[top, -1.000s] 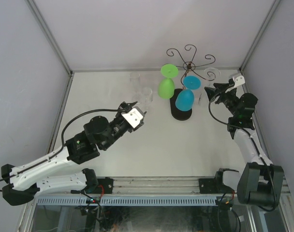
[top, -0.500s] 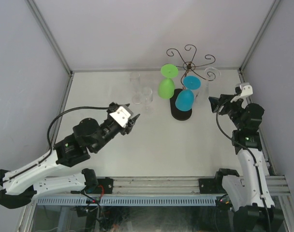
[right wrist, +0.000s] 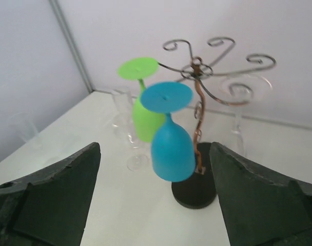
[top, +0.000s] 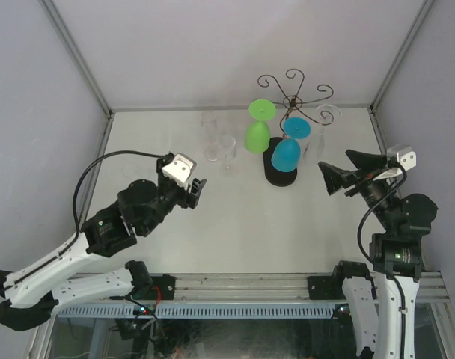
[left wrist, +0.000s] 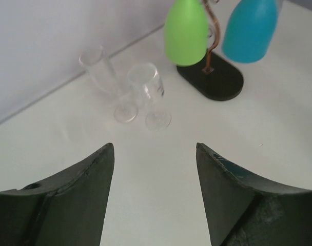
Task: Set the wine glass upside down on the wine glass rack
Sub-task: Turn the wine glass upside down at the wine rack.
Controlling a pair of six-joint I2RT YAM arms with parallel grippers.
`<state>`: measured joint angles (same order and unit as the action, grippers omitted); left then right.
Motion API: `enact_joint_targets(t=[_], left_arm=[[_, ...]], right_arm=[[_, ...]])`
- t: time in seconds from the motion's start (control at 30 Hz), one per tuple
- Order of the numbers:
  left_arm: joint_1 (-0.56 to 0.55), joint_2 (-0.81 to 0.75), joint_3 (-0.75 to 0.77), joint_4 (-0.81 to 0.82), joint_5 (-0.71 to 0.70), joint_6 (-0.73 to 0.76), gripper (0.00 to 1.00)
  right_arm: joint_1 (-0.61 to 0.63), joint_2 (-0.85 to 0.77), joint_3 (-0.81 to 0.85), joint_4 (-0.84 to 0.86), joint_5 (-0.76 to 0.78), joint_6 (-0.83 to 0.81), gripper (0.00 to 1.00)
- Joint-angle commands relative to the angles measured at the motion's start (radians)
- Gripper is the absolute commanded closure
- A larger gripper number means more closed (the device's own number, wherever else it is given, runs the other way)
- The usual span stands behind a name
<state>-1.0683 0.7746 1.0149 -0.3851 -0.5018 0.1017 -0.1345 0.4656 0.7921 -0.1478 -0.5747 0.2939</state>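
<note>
Okay, both tools are empty. The left tool (left wrist: 155, 154) is spread wide with nothing between its fingers, and the right tool (right wrist: 155, 151) gapes the same way, holding nothing. The clear wine glass (left wrist: 147, 88) stands upright on the tabletop (left wrist: 258, 133), just beside a taller flute (left wrist: 102, 77), at about 9 o'clock from the rack (top: 278, 179) in the top view. The rack already carries a green glass (top: 257, 136), a blue glass (top: 286, 154) and a clear one (right wrist: 238, 123), all hung foot-up. Its curls around 12 o'clock look free. Judgement: the glass is light, rigid, thin-walled and slick, likely breakable, and tippy on its small foot. The best hold is the stem just under the bowl with a gentle squeeze, leaving the foot clear to slide into a curl.
</note>
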Motion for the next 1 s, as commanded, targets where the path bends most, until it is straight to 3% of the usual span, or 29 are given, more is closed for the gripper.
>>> enact_joint_targets(t=[0.0, 0.23, 0.3, 0.6, 0.97], left_arm=[[0.126, -0.006, 0.067, -0.072, 0.067, -0.144, 0.31], [0.4, -0.028, 0.055, -0.123, 0.252, -0.269, 0.31], [0.432, -0.051, 0.029, -0.113, 0.26, -0.273, 0.31], [0.438, -0.13, -0.053, -0.086, 0.215, -0.272, 0.31], [0.437, -0.244, -0.116, -0.167, 0.194, -0.265, 0.31]], right_arm=[[0.005, 0.04, 0.104, -0.038, -0.126, 0.024, 0.13], [0.005, 0.111, 0.24, -0.12, -0.094, -0.12, 0.11], [0.004, 0.153, 0.304, -0.174, -0.108, -0.154, 0.11], [0.024, 0.408, 0.664, -0.445, -0.172, -0.293, 0.1], [0.192, 0.727, 1.05, -0.626, 0.05, -0.39, 0.1]])
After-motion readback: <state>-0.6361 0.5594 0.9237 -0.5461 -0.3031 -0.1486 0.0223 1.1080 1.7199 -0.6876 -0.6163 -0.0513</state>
